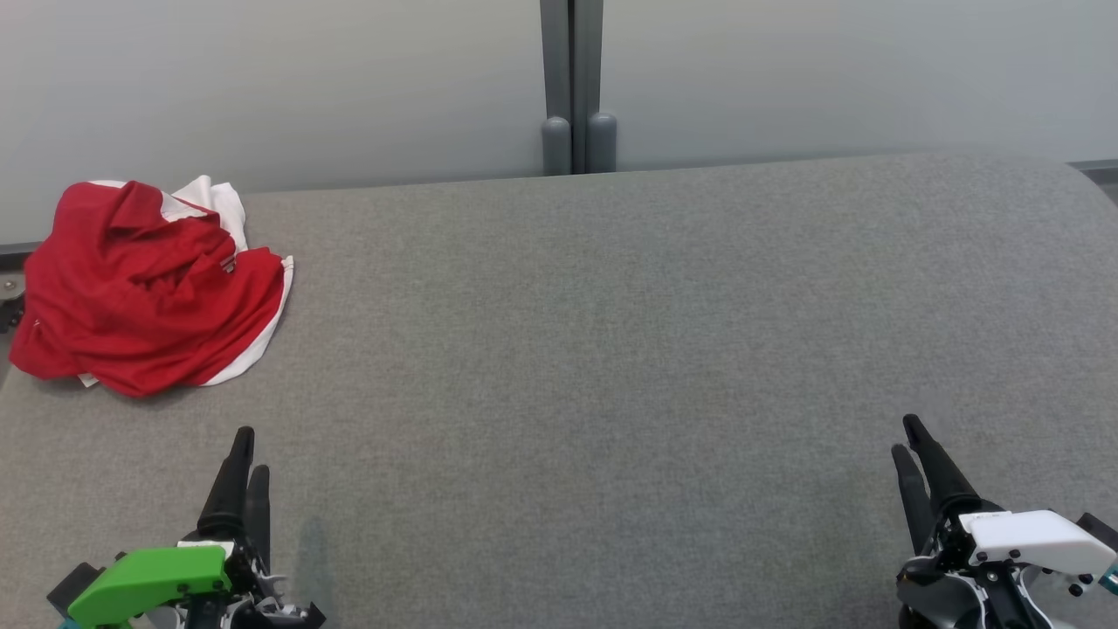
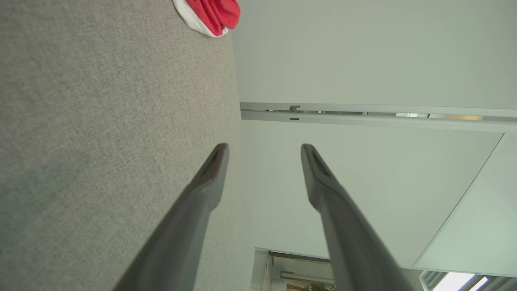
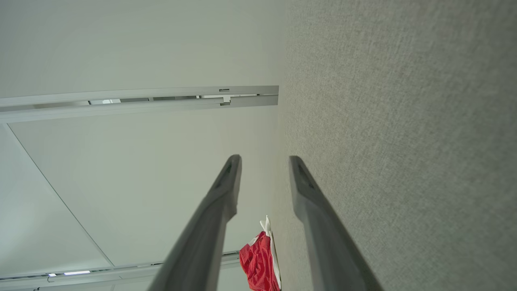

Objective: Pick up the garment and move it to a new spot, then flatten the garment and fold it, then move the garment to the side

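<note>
A crumpled red garment [image 1: 144,288] with white trim lies in a heap at the far left of the grey fabric table [image 1: 611,349], partly over its left edge. A corner of the garment [image 2: 210,14] appears at the top of the left wrist view, and the garment [image 3: 258,262] sits low between the fingers in the right wrist view. My left gripper [image 1: 247,454] hovers at the lower left, below the garment and apart from it, its jaws open and empty [image 2: 264,151]. At the lower right my right gripper [image 1: 907,437] also stands open with nothing in it [image 3: 264,161].
Pale partition panels with a grey post [image 1: 572,87] rise behind the table's far edge. The table's right end curves away at the far right [image 1: 1083,183].
</note>
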You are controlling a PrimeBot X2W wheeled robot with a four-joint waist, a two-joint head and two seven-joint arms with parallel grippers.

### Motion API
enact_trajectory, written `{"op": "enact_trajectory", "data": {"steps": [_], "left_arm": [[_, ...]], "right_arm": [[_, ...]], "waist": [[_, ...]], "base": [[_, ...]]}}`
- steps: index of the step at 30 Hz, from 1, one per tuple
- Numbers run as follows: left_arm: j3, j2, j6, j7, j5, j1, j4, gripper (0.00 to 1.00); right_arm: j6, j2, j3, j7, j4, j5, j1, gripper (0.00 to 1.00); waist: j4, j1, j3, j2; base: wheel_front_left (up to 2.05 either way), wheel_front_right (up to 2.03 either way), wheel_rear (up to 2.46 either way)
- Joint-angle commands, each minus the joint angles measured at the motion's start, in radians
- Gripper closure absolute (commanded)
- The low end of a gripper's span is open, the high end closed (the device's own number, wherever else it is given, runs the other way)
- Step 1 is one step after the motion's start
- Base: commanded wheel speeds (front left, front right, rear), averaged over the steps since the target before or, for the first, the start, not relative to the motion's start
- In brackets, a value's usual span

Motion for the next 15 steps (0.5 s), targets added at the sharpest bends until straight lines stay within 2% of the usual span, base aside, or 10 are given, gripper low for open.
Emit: {"op": "enact_trajectory", "data": {"steps": [1,15], "left_arm": [[-0.011,0.002,-0.001,-0.011,0.004,-0.012,-0.016,0.0],[-0.07,0.004,-0.006,-0.079,0.065,-0.003,-0.045,0.0]], "right_arm": [[0.0,-0.004,0.006,-0.011,-0.015,-0.006,-0.009,0.0],[0.0,-0.008,0.014,-0.08,-0.035,-0.118,-0.002,0.0]], "waist": [[0.0,0.0,0.0,0.0],[0.002,0.0,0.003,0.0]], "base": [[0.0,0.0,0.0],[0.0,0.0,0.0]]}}
